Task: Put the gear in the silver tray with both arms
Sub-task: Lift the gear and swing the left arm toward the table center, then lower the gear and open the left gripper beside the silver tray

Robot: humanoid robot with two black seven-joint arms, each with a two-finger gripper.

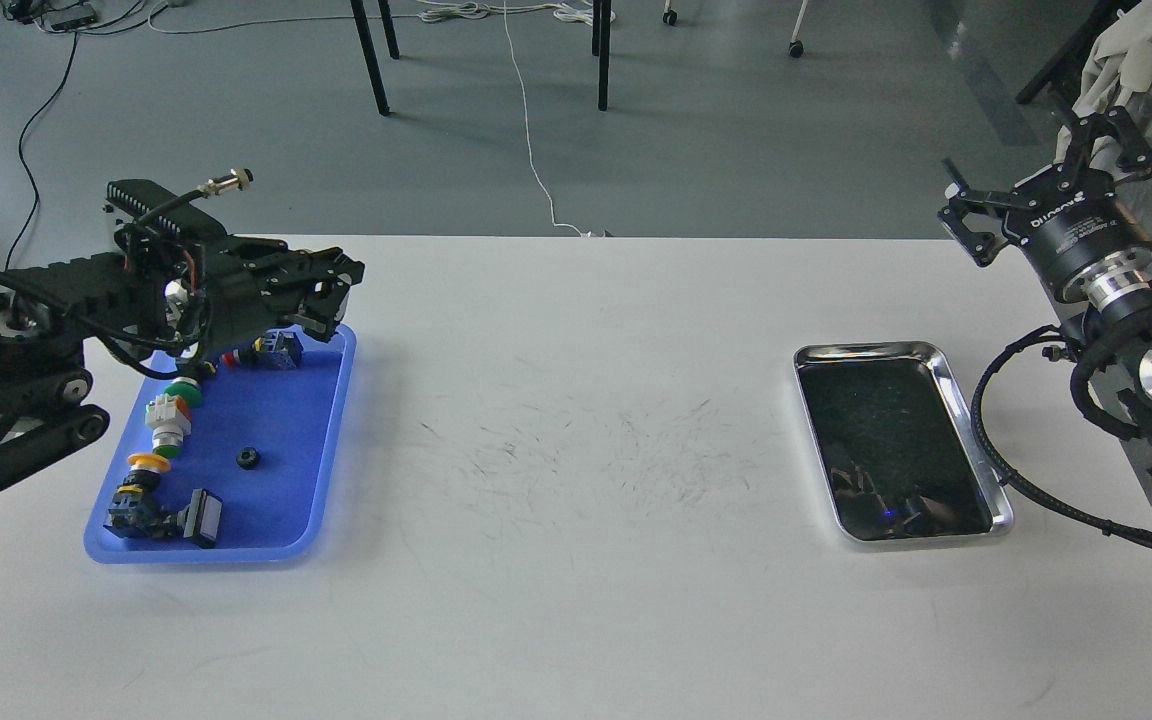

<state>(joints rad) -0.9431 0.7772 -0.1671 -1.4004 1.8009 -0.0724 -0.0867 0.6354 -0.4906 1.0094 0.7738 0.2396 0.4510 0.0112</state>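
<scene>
Silver tray [976, 440] on bench [576, 500] right side, gear [247, 458] far left of it in blue tray [331, 440]; left claw [331, 295] over that tray's far end, state unclear; right claw [1046, 180] beyond silver tray, fingers apart

1. Beyond my white table [576, 600] lies a grey floor [736, 140].
2. Black furniture legs [371, 55] stand on it at the far side.
3. A thin white cable [528, 130] runs across the floor toward the table's far edge.
4. Pale cloth [1121, 50] hangs at upper right.
</scene>
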